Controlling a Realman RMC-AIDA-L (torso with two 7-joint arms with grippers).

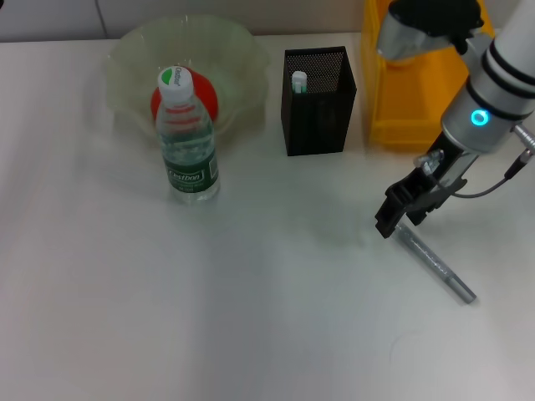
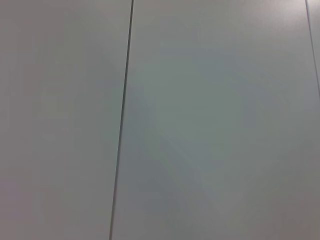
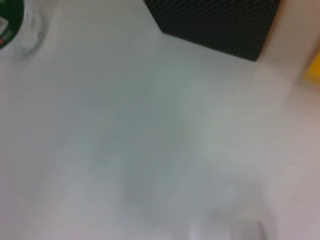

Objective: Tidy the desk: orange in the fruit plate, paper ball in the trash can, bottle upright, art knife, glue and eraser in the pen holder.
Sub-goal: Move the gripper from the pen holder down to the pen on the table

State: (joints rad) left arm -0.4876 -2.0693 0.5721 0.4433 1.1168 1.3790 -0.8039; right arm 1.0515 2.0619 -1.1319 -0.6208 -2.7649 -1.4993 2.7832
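Note:
The bottle point(image 1: 188, 142) stands upright in front of the pale green fruit plate point(image 1: 238, 58), and the orange point(image 1: 211, 100) lies in the plate behind it. A white-and-green glue stick point(image 1: 299, 81) stands in the black mesh pen holder point(image 1: 318, 104). The grey art knife point(image 1: 436, 267) lies flat on the table at the right. My right gripper point(image 1: 403, 219) is low over the knife's far end, open, with that end between its fingers. The paper ball and eraser are out of view. My left gripper does not show. The right wrist view catches the bottle point(image 3: 10, 20) and pen holder point(image 3: 215, 22).
The yellow trash can point(image 1: 410, 92) stands at the back right, beside the pen holder and partly behind my right arm. The left wrist view shows only grey wall panels with a dark seam point(image 2: 122, 120). White table surface point(image 1: 209, 317) spreads across the front.

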